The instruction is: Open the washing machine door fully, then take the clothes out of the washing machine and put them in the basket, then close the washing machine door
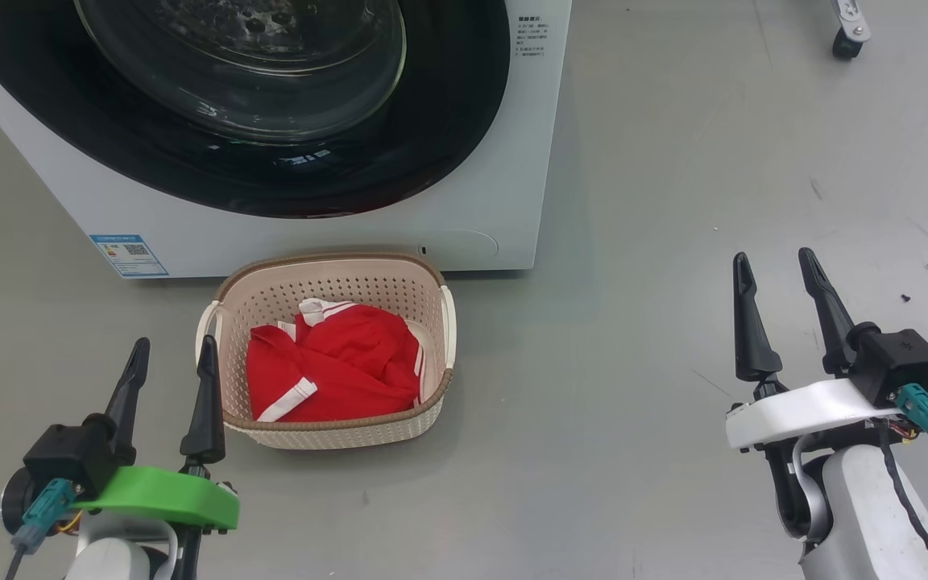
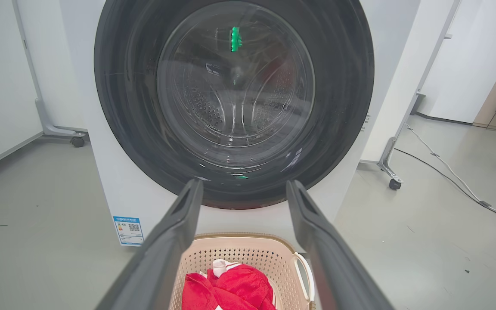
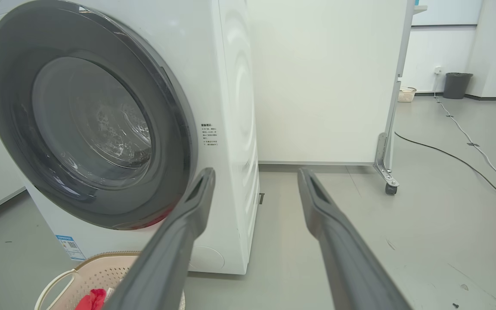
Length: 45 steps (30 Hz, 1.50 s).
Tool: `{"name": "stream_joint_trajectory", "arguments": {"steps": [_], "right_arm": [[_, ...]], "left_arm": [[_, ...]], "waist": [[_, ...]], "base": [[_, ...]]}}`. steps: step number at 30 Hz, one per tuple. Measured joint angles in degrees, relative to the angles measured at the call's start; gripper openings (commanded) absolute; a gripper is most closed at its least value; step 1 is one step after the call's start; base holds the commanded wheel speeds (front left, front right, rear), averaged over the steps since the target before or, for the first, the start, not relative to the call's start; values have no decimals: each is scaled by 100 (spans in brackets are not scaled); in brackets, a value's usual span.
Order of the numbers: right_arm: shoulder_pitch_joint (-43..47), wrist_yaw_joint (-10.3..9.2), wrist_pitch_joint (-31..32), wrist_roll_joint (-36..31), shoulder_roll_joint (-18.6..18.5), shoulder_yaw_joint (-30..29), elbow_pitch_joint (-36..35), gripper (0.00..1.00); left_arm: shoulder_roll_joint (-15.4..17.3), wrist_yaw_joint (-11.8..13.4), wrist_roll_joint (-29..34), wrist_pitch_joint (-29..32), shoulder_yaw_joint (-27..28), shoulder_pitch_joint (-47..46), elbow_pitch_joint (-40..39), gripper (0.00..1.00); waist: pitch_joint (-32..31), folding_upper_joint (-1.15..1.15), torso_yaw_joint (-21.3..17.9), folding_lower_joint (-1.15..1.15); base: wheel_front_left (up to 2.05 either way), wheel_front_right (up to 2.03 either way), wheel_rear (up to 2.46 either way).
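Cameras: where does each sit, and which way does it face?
Head view: on the head, looking down at the basket of red clothes before the closed washing machine door; left gripper and right gripper show, both open.
Left wrist view: low, facing the door squarely; own fingers frame it.
Right wrist view: low, further right, door seen obliquely; own fingers.
All three share door and basket.

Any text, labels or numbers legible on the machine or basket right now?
Small blue label with a square code, low on the front of the big white front-loading washing machine: print too small to read.
Dark printed text block beside the black-rimmed round door: too blurred to read.
Cream perforated plastic basket: no text visible.
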Motion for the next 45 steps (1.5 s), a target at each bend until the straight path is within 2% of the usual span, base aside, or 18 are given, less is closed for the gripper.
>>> {"name": "stream_joint_trajectory", "arguments": {"steps": [19,45], "right_arm": [[110,67,0,-44,18,-10,-19,100],[119,127,0,-71,44,-20,-18,100]], "left_arm": [[3,0,27,0,44,1,-23,100],[100,0,-163,0,-272,119,-8,100]], "waist": [[-25,0,32,0],[-71,0,29,0]], "base": [[0,0,0],[0,0,0]]}}
